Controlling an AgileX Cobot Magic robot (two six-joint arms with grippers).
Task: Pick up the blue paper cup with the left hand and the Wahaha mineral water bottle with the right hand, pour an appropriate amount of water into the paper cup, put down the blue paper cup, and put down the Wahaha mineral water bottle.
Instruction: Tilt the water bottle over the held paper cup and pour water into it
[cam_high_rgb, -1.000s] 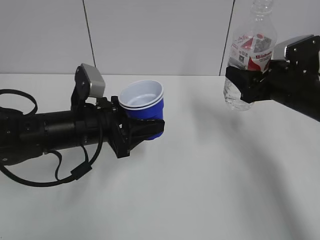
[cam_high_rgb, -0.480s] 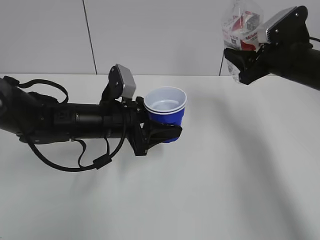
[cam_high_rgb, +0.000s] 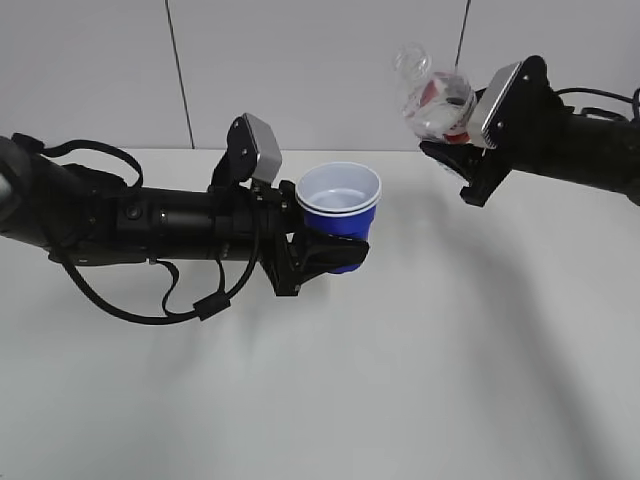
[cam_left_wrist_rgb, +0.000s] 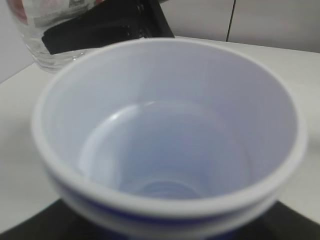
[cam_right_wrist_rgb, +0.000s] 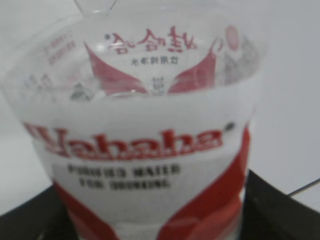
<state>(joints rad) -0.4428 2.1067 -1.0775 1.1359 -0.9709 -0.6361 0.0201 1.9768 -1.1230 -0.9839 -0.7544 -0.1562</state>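
left hand grips the blue paper cup aloft; right hand clamps the tilted wahaha mineral water bottle nearby — its mouth seems short of the rim, so water may spill onto the table.

Glossy clear plastic bottle; smooth paper cup.

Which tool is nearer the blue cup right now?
Left. The left tool is clamped around the blue cup, holding it upright above the table. The right tool is off to the cup's right and higher, gripping the tilted bottle.
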